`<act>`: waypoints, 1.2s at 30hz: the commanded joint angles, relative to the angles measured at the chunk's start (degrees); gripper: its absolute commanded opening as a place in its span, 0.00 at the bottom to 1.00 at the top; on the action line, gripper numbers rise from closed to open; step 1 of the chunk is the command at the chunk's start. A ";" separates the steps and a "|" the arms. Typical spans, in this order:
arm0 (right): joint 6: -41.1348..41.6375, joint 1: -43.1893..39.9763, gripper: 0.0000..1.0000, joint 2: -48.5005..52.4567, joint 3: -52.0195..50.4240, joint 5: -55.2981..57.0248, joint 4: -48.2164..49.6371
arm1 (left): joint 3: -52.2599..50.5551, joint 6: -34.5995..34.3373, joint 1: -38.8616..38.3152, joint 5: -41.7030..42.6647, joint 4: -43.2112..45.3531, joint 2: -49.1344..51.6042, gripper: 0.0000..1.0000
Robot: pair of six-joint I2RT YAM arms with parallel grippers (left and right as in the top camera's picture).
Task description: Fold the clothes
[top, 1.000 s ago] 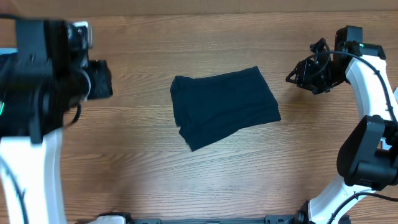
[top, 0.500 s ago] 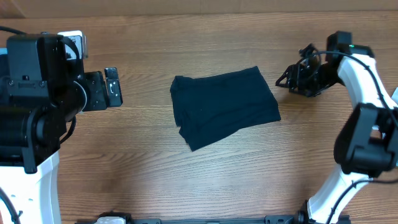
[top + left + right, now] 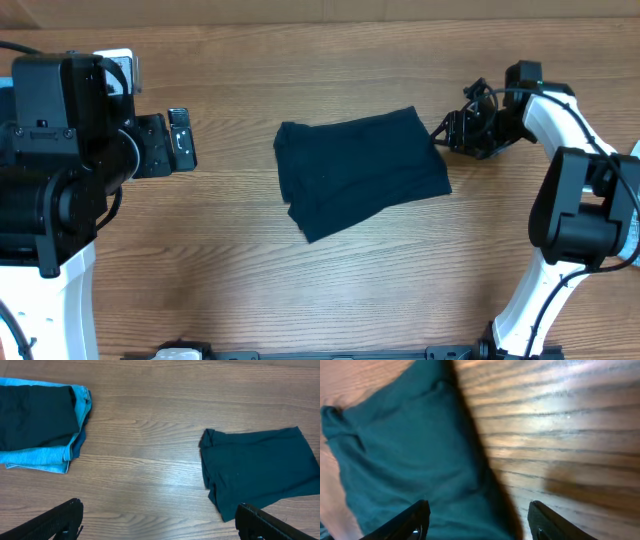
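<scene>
A folded dark navy shirt (image 3: pixel 360 172) lies flat in the middle of the wooden table, and shows too in the left wrist view (image 3: pixel 260 467). My left gripper (image 3: pixel 182 140) is well to its left, above the table. Its jaws (image 3: pixel 160 521) stand wide open with only bare wood between them. My right gripper (image 3: pixel 447 133) is at the shirt's right edge. It is open (image 3: pixel 479 521), one finger (image 3: pixel 415 520) over the cloth (image 3: pixel 410 455) and the other (image 3: pixel 545 520) over wood. It holds nothing.
A stack of folded clothes (image 3: pixel 42 425), dark navy on top of light blue pieces, lies at the far left of the table. In the overhead view my left arm (image 3: pixel 60 150) covers that stack. Bare wood (image 3: pixel 145 445) separates the stack from the shirt.
My left arm has swung into place and its jaws have opened wide. My right gripper has moved left to the shirt's right edge and opened further. The shirt has not moved.
</scene>
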 commanded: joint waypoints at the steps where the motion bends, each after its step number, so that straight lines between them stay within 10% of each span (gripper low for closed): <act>1: -0.81 0.24 0.67 0.61 -4.44 -0.11 3.10 | 0.17 0.46 -0.37 -0.74 0.04 -0.17 1.00; 19: -1.44 4.26 0.65 0.61 -11.39 -7.17 6.47 | 0.17 0.46 -0.37 -0.74 0.04 -0.20 1.00; 36: 4.24 -2.23 0.04 -0.20 -6.47 -2.54 7.28 | 0.17 0.46 -0.37 -0.74 0.04 0.11 1.00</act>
